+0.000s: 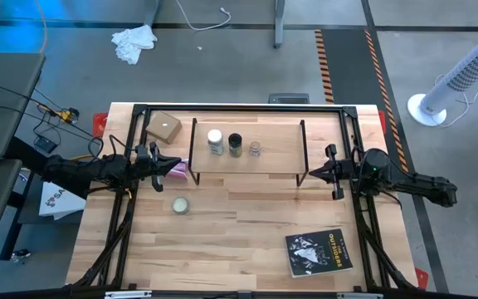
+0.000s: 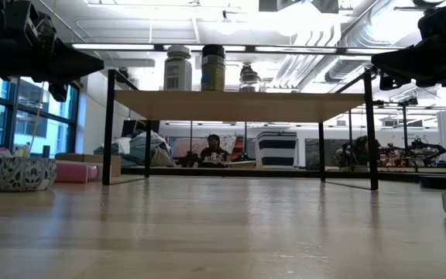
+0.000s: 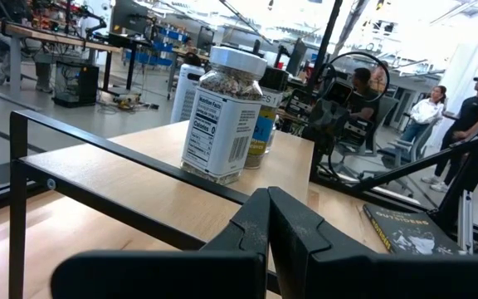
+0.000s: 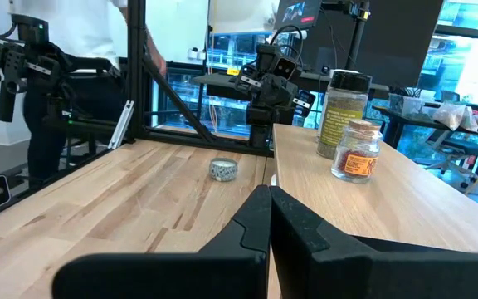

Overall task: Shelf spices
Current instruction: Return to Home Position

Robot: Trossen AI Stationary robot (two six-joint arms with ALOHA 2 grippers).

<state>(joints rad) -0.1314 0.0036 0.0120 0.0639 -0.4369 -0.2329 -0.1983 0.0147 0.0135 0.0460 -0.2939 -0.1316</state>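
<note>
Spices [image 1: 235, 144] lined up on the shelf [image 1: 280, 159], looks done; left pincer [image 1: 158, 159] and right pincer [image 1: 317, 174] pressed together, empty, off its ends to avoid knocks

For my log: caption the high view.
Three spice jars on the shelf; left gripper and right gripper shut beside it.
</note>
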